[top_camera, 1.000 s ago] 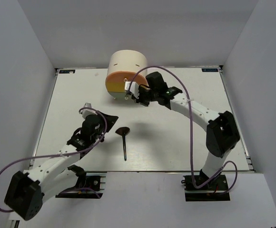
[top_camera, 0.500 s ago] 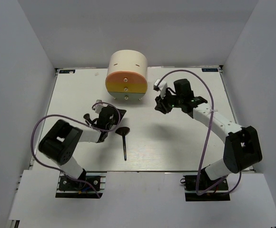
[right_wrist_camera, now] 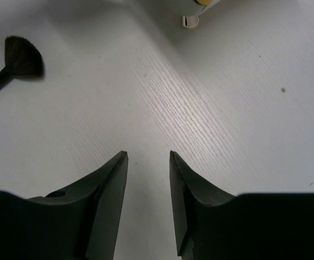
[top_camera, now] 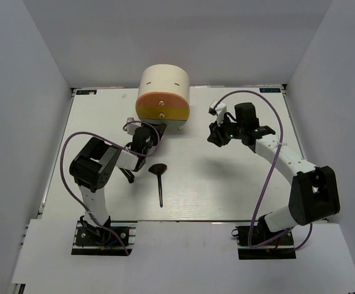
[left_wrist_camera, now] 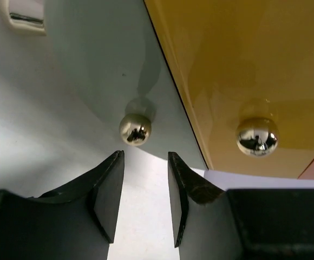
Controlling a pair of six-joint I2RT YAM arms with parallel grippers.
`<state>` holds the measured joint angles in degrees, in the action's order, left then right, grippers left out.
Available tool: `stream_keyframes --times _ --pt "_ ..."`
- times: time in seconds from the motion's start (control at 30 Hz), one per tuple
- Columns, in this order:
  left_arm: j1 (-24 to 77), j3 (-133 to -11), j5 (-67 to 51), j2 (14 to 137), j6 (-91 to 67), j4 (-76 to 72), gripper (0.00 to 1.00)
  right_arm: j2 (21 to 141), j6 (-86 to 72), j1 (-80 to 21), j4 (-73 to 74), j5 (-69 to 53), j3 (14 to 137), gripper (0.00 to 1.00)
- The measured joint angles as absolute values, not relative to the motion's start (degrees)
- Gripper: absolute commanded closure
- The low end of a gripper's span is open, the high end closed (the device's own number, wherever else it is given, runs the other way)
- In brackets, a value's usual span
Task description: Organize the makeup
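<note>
While the left gripper (left_wrist_camera: 146, 157) gapes at a drawer knob (left_wrist_camera: 135, 129), the right gripper (right_wrist_camera: 149, 154) hangs spread — both empty.

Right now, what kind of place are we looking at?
Probably a lab robot cell: a white table boxed in by plain grey walls, a left arm and right arm bolted at its near edge, and staged props, a round drawer box and a fan brush.

Probably a robotics lab: a white table (top_camera: 214, 184) boxed in by plain grey walls (top_camera: 30, 73).
</note>
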<state>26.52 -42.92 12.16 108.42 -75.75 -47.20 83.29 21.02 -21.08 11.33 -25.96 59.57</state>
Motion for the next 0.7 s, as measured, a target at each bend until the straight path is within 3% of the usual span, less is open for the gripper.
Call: stream_keyframes --times 0.7 --pt "26.02 -44.31 13.54 113.27 -75.79 -52.75 0.56 83.29 21.17 -19.49 11.35 -26.37 58.57 0.56"
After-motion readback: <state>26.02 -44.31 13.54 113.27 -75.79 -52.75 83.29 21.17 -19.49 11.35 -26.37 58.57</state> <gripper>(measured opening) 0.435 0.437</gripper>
